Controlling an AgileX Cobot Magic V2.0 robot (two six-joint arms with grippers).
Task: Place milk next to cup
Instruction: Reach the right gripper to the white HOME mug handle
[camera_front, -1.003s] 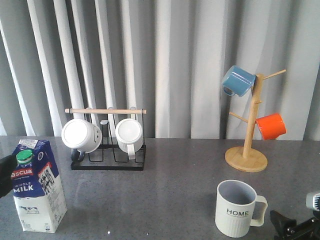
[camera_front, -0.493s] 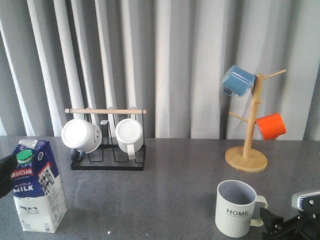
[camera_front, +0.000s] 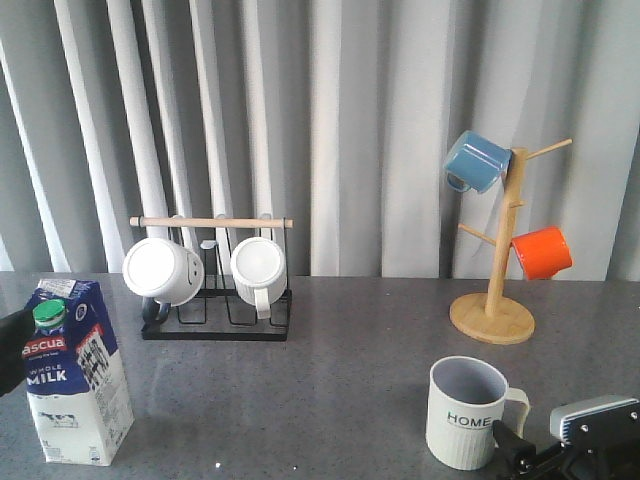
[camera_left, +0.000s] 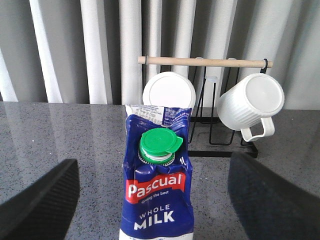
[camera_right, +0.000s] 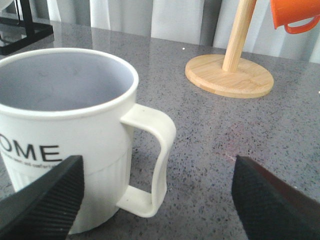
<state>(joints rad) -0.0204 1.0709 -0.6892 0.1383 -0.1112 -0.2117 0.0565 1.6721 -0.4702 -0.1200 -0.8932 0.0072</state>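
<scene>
The milk is a tall blue-and-white carton with a green cap, standing upright at the table's front left. My left gripper shows at the left edge beside it. In the left wrist view the milk stands between the wide-apart fingers of my left gripper, which is open and clear of it. The cup, a cream ribbed mug marked "HOME", stands at the front right. My right gripper is just right of it. It is open, with the cup's handle between its fingers.
A black rack with a wooden bar holds two white mugs at the back left. A wooden mug tree at the back right carries a blue mug and an orange mug. A grey curtain closes off the back.
My right gripper has moved left up to the cup's handle. The cup has shifted slightly to the left. The milk and the left gripper have not moved.
</scene>
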